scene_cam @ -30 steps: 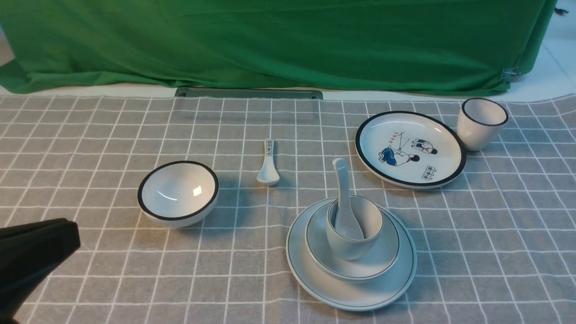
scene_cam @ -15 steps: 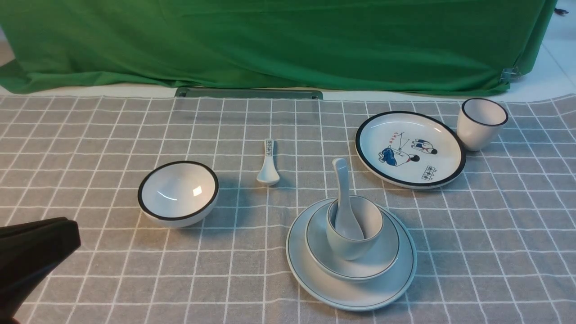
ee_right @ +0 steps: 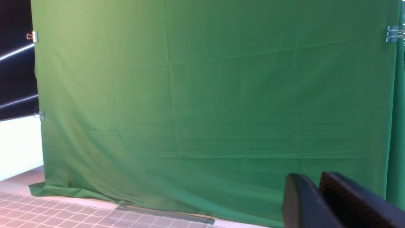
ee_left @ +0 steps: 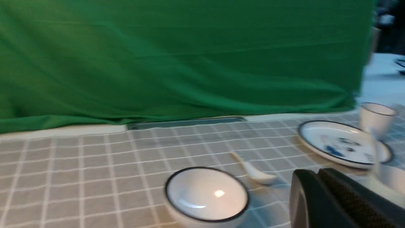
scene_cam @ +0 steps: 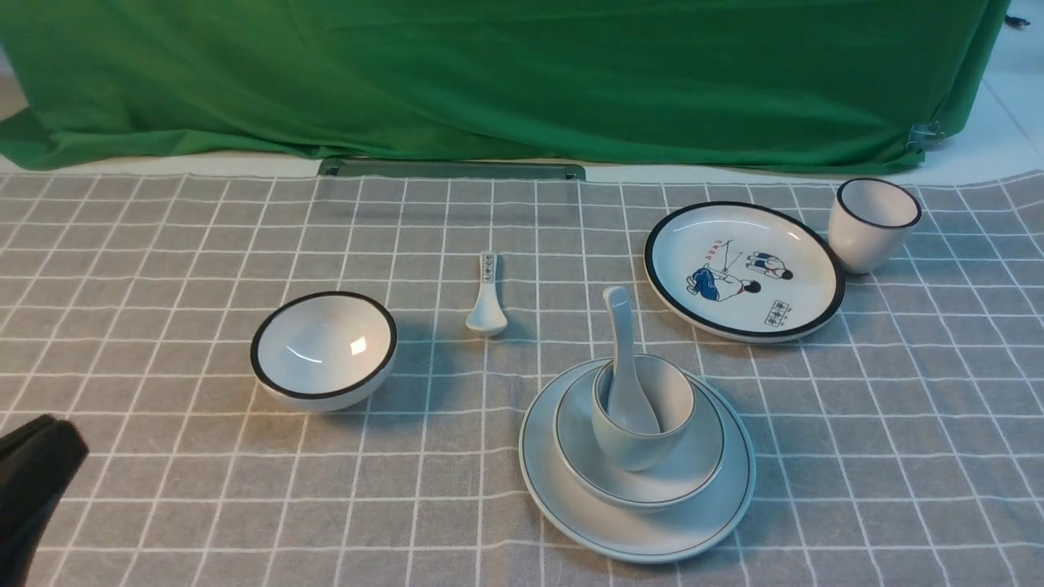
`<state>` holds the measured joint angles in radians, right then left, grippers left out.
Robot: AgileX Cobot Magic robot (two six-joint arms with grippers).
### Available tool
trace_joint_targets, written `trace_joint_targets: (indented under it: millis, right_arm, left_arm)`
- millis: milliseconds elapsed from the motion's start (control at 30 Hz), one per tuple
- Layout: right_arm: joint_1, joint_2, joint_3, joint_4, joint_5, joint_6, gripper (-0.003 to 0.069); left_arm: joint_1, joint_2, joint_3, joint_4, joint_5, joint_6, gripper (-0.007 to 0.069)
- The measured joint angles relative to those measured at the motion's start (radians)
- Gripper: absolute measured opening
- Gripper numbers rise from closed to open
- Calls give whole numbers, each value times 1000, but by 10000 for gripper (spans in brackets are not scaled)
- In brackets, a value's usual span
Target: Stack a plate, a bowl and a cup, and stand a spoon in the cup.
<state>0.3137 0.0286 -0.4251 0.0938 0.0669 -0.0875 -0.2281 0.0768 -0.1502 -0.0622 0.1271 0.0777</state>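
Note:
The plate (scene_cam: 571,509) lies on the checked cloth, right of centre and near the front. The bowl (scene_cam: 697,465) sits on it, and the cup (scene_cam: 636,447) stands in the bowl. The spoon (scene_cam: 620,326) stands in the cup with its handle leaning up and away from me. My left gripper (scene_cam: 61,436) is shut and empty at the front left corner, far from the stack; its jaws (ee_left: 313,174) press together in the left wrist view. My right gripper (ee_right: 316,177) appears only in its wrist view, raised against the green curtain, fingertips slightly parted with nothing between them.
A black-rimmed bowl (scene_cam: 324,350) sits left of centre, with a small marked spoon (scene_cam: 487,297) behind the stack. A cartoon plate (scene_cam: 744,271) and a black-rimmed cup (scene_cam: 873,222) stand at the back right. A green curtain (scene_cam: 489,73) closes the far side.
My left gripper has drawn back toward the front left corner of the front view. The stack and the other dishes have not moved.

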Motion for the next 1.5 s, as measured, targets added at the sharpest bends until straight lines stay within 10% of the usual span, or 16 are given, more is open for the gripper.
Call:
trace_joint_targets:
  millis: [267, 1200, 1500]
  right_arm:
    - [-1, 0, 0, 0, 4, 0, 144]
    - [-1, 0, 0, 0, 14, 0, 195]
    - [-107, -8, 82, -26, 84, -201, 213]
  left_arm:
    - [206, -75, 156, -35, 2, 2, 10]
    - [210, -75, 157, -19, 95, 5, 13]
    - [210, -75, 157, -19, 96, 21, 13]
